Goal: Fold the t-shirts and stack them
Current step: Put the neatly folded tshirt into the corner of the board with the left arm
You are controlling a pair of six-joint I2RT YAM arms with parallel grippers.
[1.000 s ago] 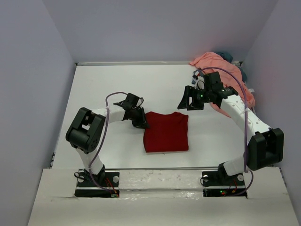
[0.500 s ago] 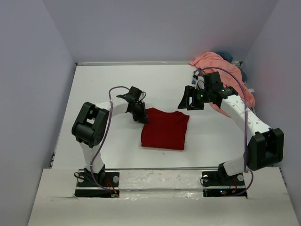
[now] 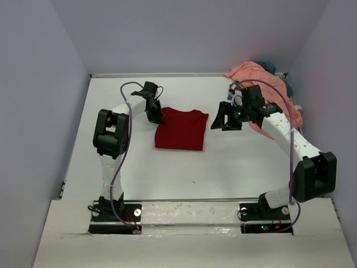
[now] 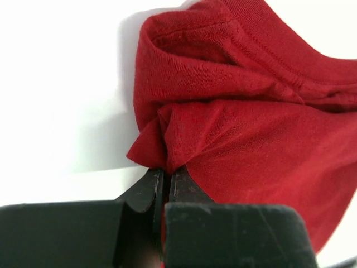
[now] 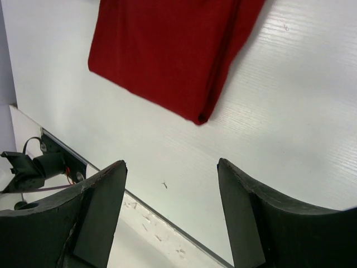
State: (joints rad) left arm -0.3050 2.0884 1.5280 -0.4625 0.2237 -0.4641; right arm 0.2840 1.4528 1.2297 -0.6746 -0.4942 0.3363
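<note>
White counter [image 3: 251, 167] carries it all: you have the loose heap in the far right corner, the salmon pink t-shirt [image 3: 256, 75] on top and a slate blue-grey t-shirt [image 3: 271, 67] peeking out behind it. Well apart, left of centre, lies the folded dark red t-shirt [image 3: 181, 131]. It is a near-square packet, slightly wider than deep, with the collar edge toward the far wall. Expect it to be light and limp, and its layers will likely slide apart, so pinch every layer at a corner. Your left tool [image 3: 156, 116] is clenched on its bunched far-left corner. Your right tool [image 3: 226, 120] hovers spread and empty, just beside the right edge.
</note>
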